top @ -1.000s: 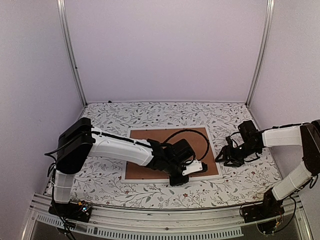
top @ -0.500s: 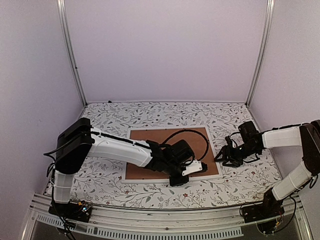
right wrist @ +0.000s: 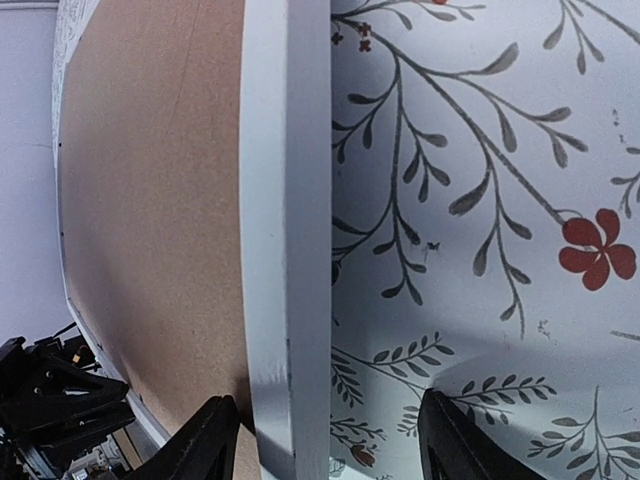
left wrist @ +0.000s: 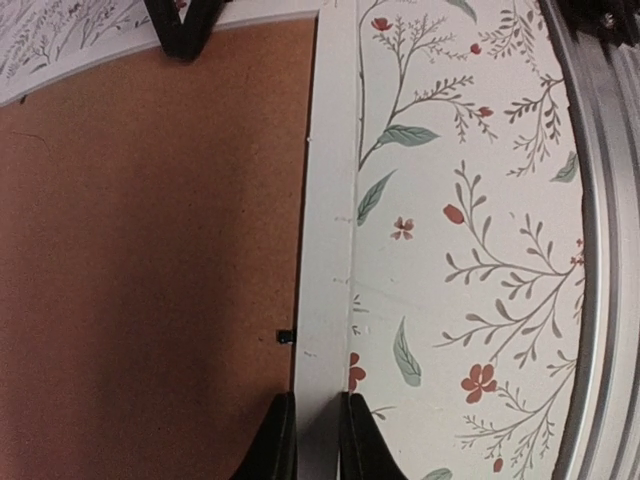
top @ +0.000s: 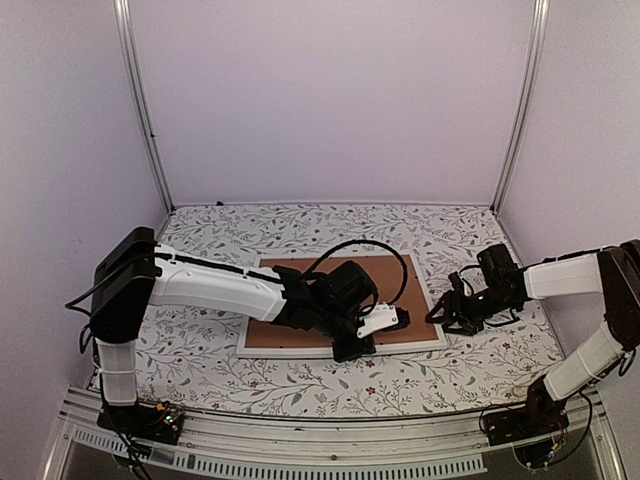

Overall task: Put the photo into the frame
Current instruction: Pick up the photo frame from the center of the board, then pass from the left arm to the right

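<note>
1. On the floral tabletop: white frame tilted, near edge lifted, brown backing panel facing up.
2. Left gripper: jaws pinched tight on the frame's near rail.
3. Right gripper: jaws apart, straddling the right rail, not clamped.

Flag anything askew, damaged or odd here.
Nothing damaged or spilled. One oddity: the frame is face down with its brown backing in place, and no photo is in view. The left gripper pinches its near rim; the right gripper straddles its right rim, open.
</note>
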`<state>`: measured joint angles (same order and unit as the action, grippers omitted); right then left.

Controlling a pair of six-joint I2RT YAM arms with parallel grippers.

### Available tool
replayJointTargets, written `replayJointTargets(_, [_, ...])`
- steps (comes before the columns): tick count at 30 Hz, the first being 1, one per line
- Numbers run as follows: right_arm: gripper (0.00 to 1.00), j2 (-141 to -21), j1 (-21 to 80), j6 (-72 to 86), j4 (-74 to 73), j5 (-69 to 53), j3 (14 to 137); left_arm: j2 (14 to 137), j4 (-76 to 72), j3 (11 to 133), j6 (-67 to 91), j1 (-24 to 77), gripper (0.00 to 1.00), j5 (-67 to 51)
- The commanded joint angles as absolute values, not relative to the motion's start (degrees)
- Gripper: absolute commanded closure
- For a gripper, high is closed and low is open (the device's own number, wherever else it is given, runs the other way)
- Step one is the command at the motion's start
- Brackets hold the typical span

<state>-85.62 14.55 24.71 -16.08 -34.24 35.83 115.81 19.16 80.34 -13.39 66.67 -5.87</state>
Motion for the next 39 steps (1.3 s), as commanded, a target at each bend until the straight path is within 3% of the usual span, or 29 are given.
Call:
replayJointTargets(1, [0.36,-86.4,14.2,26.4,-12.3,-39.4,33.9,112.9,16.2,80.6,-11.7,65.7,1.00,-7.0])
replayJointTargets(9, [0.43,-88.1,14.2,31.4,-3.1,-46.9,30.6,113.9,14.9,79.8,-10.0,65.7,1.00,-7.7])
replayJointTargets(17, [0.66,-87.3,14.1,33.3,-1.6,-49.4,31.7,115.0,14.8,77.9,-8.6,66.0,1.00,-6.6])
replayJointTargets(21, [0.75,-86.5,13.9,32.7,-3.1,-49.4,32.6,115.1,14.8,77.0,-8.8,66.5,0.93,-4.2])
replayJointTargets(28, [0.84,-84.9,13.9,32.1,-5.1,-49.7,33.4,115.2,14.7,76.7,-9.3,67.4,0.72,-0.2])
replayJointTargets(32, [0.85,-83.9,13.9,31.3,-7.0,-49.7,34.4,113.9,13.4,75.7,-9.7,68.2,0.49,5.0])
replayJointTargets(35, [0.86,-83.1,13.9,31.2,-8.5,-50.0,35.6,112.5,12.1,74.7,-10.3,69.0,0.25,8.1])
replayJointTargets(39, [0.88,-81.6,13.9,31.5,-11.4,-51.0,38.0,112.6,11.7,74.3,-12.6,71.0,0.15,15.5])
